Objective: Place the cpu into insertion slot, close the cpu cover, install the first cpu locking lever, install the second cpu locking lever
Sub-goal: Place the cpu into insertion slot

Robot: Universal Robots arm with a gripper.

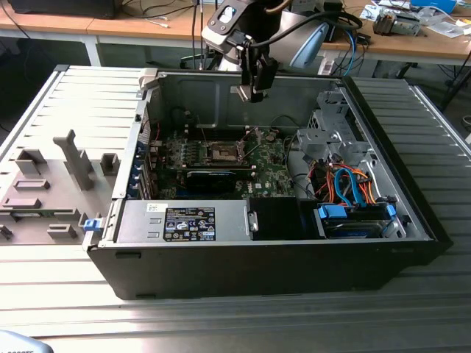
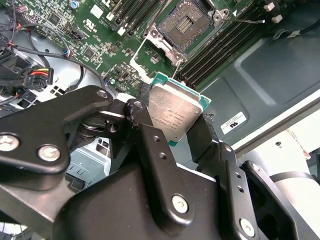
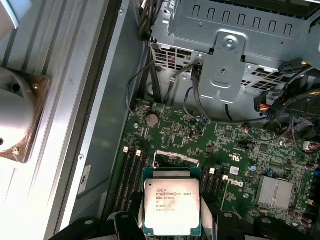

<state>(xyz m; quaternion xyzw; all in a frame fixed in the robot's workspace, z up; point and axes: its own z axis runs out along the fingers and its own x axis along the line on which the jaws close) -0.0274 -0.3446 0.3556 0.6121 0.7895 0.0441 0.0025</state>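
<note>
Grey plastic holders sit on the ribbed table at the exterior view's left, beside the open computer case. Inside the case, towards that same left, a silver power supply lies along the near wall. Behind it is the green motherboard, with a black graphics card lying across it.

The insertion slot is in the middle of the board, and its dark centre is uncovered. In the second wrist view the cpu cover stands swung up off the socket, with green board showing through its window. A thin wire locking lever runs out from a socket corner.

My gripper hangs above the case, over the board and a little to the exterior view's right of the slot. It is clamped on the cpu: my black fingers press on two opposite edges. The chip's silvery metal top faces the second wrist camera and its green rim shows around it. The cpu is held in the air, well apart from the socket, with nothing seated in the slot.

Further right are the grey metal drive cage and a bundle of orange and blue cables near the case's right wall.
</note>
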